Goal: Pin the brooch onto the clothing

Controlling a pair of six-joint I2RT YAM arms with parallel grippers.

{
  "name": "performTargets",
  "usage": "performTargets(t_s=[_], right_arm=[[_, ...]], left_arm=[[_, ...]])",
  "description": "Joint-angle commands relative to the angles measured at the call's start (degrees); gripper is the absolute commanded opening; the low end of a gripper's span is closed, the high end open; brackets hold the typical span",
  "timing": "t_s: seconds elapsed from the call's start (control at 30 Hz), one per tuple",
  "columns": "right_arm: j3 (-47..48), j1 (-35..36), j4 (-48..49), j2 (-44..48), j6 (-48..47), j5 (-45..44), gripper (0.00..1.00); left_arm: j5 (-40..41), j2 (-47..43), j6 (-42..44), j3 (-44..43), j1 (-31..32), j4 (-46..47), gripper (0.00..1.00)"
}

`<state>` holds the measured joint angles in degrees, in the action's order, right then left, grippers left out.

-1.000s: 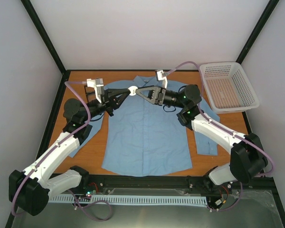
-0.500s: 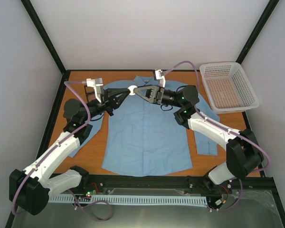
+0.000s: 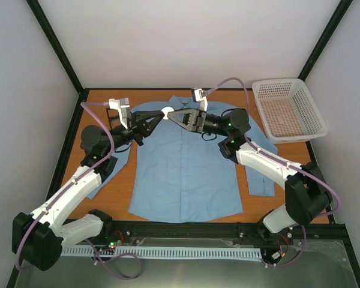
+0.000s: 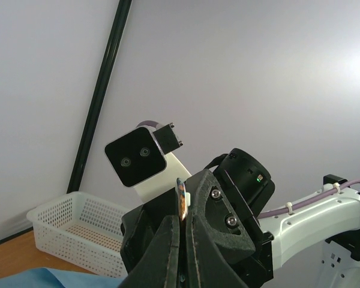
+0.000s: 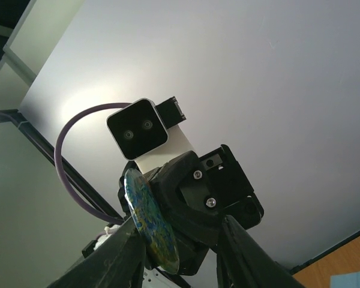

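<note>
Now your left gripper (image 4: 181, 221) is closed on the brooch (image 4: 181, 195), which stands upright on its edge above the shirt (image 3: 183, 162) collar. Your right gripper (image 5: 181, 231) is half open around it, narrower than before.

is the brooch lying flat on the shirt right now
No, the brooch is pinched edge-on in the left end effector, raised above the shirt.

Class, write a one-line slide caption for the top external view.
Left gripper holds the brooch above the shirt; right gripper faces it.
</note>
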<state>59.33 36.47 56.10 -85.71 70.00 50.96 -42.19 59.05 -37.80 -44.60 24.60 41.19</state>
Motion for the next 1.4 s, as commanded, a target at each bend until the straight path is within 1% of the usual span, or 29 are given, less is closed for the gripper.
performTargets(t_s=[0.0, 0.1, 0.3, 0.4, 0.43, 0.47, 0.53, 0.57, 0.6, 0.67, 0.73, 0.77, 0.83, 0.87, 0.93, 1.0, 1.03, 1.07, 1.1, 1.2, 1.27, 1.37], right_arm=[[0.4, 0.5, -0.3, -1.4, -0.2, -1.0, 0.31], [0.6, 0.6, -1.0, -1.8, -0.1, -1.2, 0.28], [1.7, 0.5, -2.8, -2.6, -0.2, -0.5, 0.28], [1.8, 0.5, -3.0, -2.5, -0.7, -0.1, 0.3], [1.8, 0.5, -1.9, -2.5, -1.0, 0.6, 0.34], [1.7, 0.5, -1.0, -2.1, -1.8, 2.2, 0.4], [1.1, 0.4, -2.3, -0.4, -5.4, 5.8, 0.52], [0.6, 0.1, -6.3, 1.2, -9.3, 7.6, 0.57], [0.0, -0.5, -13.3, 3.2, -14.4, 8.3, 0.64], [0.3, -1.3, -33.5, 7.6, -30.0, 7.7, 0.73], [2.2, -1.9, -53.9, 10.8, -45.8, 3.3, 0.78], [2.8, -2.4, -60.8, 11.7, -51.5, 0.9, 0.8], [1.9, -4.3, -65.9, 13.1, -56.9, -3.8, 0.81], [1.7, -5.1, -67.6, 13.1, -58.6, -7.9, 0.81], [3.8, -5.7, -72.0, 11.1, -62.0, -17.8, 0.81], [7.3, -5.7, -74.6, 6.7, -65.4, -26.3, 0.81], [9.1, -5.7, -74.6, 4.4, -66.7, -29.1, 0.82], [10.6, -5.7, -73.4, 1.9, -69.0, -31.2, 0.83], [11.7, -5.7, -71.4, -0.8, -70.7, -32.8, 0.83], [18.0, -5.6, -70.0, -10.5, -76.5, -37.3, 0.83], [24.7, -5.7, -72.5, -19.7, -79.7, -40.6, 0.82], [35.3, -5.7, -76.8, -30.0, -83.3, -42.8, 0.8]], left_arm=[[-2.5, 0.3, -0.7, -0.5, 0.3, 2.8, 0.01], [-3.1, 0.3, -0.7, -0.3, 0.4, 3.4, 0.01], [-5.0, 0.3, 0.0, -0.3, 0.4, 3.0, 0.01], [-3.9, -0.3, 0.3, 0.0, 0.4, 2.4, 0.01], [-3.1, -0.6, 0.6, 0.1, 0.4, 1.9, 0.01], [-2.0, -1.1, 1.3, 0.1, 0.4, 0.8, 0.01], [1.1, -1.9, 3.4, -0.2, 0.4, -2.7, 0.01], [3.3, -2.5, 5.2, -0.5, 0.4, -5.3, 0.01], [5.4, -3.0, 6.9, -0.8, 0.4, -7.7, 0.01], [9.8, -3.9, 11.3, -1.1, 0.4, -12.3, 0.01], [14.3, -4.2, 14.7, -1.7, 0.4, -16.5, 0.01], [16.0, -4.1, 16.5, -1.9, 0.4, -17.9, 0.01], [20.0, -3.4, 19.4, -2.5, 0.4, -21.1, 0.01], [22.2, -2.9, 20.3, -2.9, 0.3, -22.4, 0.01], [28.7, -1.6, 20.8, -3.7, 0.2, -24.2, 0.01], [33.6, 0.8, 20.7, -5.0, -0.5, -25.7, 0.01], [35.8, 2.3, 20.3, -5.6, -1.0, -26.2, 0.01], [39.3, 3.8, 18.8, -6.2, -1.5, -27.2, 0.01], [41.1, 6.1, 17.8, -7.0, -2.2, -28.0, 0.01], [41.5, 11.6, 17.5, -7.8, -4.2, -26.7, 0.01], [41.5, 14.6, 16.8, -8.1, -5.9, -25.6, 0.01], [41.6, 18.0, 16.5, -8.1, -8.2, -23.1, 0.01]])
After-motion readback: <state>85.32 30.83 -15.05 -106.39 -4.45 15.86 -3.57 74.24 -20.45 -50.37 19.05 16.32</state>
